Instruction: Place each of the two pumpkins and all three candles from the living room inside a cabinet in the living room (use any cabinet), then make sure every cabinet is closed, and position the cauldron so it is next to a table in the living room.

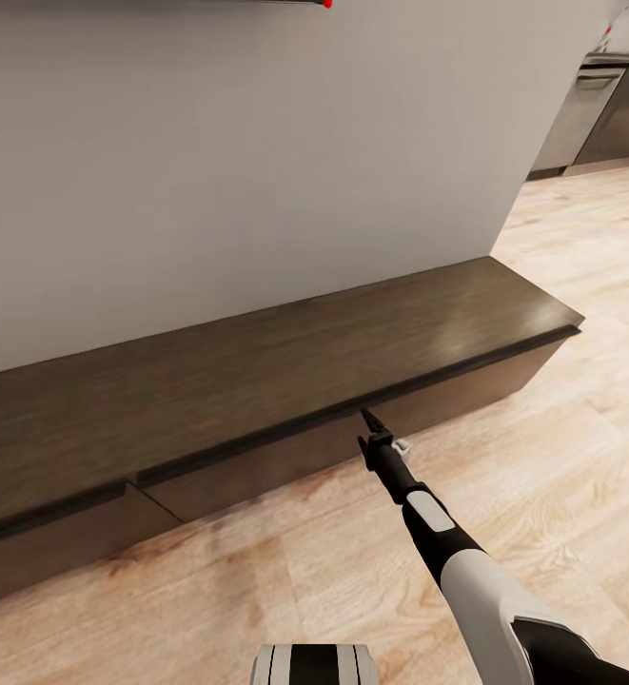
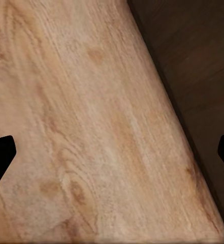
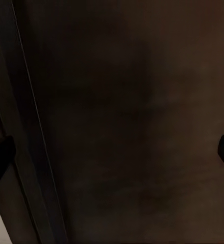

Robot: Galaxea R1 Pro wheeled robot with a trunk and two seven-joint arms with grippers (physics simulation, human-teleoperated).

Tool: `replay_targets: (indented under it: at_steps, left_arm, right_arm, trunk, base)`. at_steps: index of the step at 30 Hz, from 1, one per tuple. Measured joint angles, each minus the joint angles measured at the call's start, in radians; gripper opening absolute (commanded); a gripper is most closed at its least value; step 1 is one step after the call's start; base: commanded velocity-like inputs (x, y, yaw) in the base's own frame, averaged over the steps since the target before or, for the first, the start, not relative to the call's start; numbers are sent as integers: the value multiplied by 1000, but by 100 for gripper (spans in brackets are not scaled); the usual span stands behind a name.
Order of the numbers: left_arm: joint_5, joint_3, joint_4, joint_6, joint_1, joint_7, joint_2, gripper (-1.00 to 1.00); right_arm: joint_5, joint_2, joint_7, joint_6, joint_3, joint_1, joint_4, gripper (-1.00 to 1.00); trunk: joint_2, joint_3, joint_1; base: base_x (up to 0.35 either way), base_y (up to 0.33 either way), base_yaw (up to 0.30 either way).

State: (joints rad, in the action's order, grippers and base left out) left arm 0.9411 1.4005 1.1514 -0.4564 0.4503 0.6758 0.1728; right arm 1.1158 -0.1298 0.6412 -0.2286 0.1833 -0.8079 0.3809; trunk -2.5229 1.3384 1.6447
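Right gripper (image 1: 369,423) at cabinet (image 1: 257,381) front edge, 12 o'clock from base, fingers spread wide, holding nothing. Left gripper (image 2: 112,152) spread wide, empty, over floor (image 2: 81,127).

The cabinet (image 1: 285,371) runs long and low along the pale wall, dark-brown wood with a flat, bare top showing a faint sheen. Its front is plain and handleless, tucked under the overhanging top edge. A seam splits the front toward the left end, and the left section's top edge sits slightly offset from the rest. Whether a drawer there is ajar, hard to tell. Up close in the right wrist view, dark wood (image 3: 132,122) with a thin lighter line.
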Motion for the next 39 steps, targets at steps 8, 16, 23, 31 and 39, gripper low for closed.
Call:
replay_targets:
  at_steps: [8,16,23,31,39]
  left_arm:
    - [-16,0,0,0,0,1,-1,100]
    - [-17,0,0,0,0,1,-1,100]
    - [-18,-1,0,0,0,-1,-1,100]
    - [-18,-1,0,0,-1,-1,-3,100]
    - [-18,-1,0,0,-1,-1,-3,100]
  right_arm:
    - [-1,-1,-1,44,0,0,0,100]
    - [-1,-1,-1,53,0,0,0,100]
    - [-1,-2,0,54,-1,0,0,100]
    - [-1,-2,0,55,-1,0,0,100]
    - [3,-1,2,51,-5,4,2,100]
  trunk:
    - [0,0,0]
    - [0,0,0]
    - [0,0,0]
    - [0,0,0]
    - [0,0,0]
  base:
    - [3,2,0]
    - [0,0,0]
    - [54,37,0]
    - [18,12,0]
    - [37,2,0]
